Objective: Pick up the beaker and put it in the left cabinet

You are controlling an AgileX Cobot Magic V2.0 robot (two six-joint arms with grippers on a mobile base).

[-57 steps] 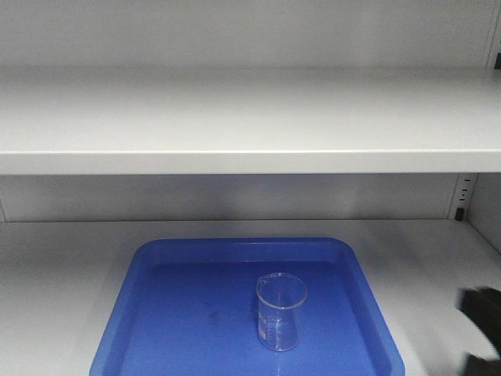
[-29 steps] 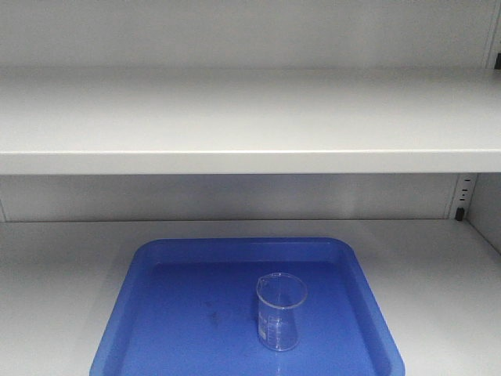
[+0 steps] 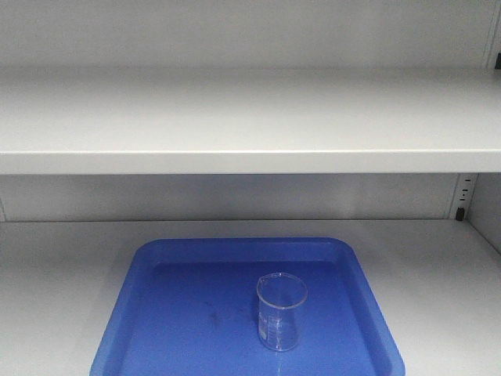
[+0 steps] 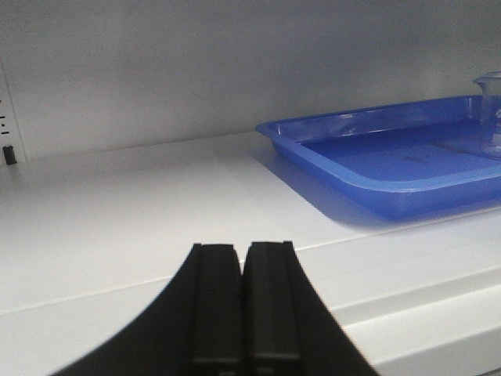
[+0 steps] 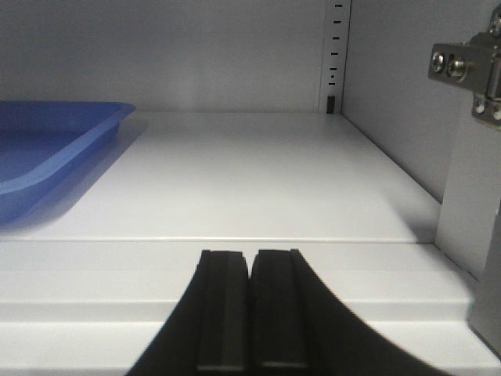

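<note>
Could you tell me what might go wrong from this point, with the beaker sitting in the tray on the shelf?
The beaker stands upright in the blue tray, light, clear glass, so a sideways nudge could tip it. Both the left gripper and right gripper are shut at the shelf's front edge; either must open before reaching in. The upper shelf board limits overhead clearance.

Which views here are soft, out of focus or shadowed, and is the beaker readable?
Front view: even, flat light, a dim band under the upper shelf; the beaker is sharp, its marks faint. Left wrist view: the shut left claw is blurred up close, the beaker cut off at the right edge. Right wrist view: the right claw is equally soft; the blue tray casts a shadow.
</note>
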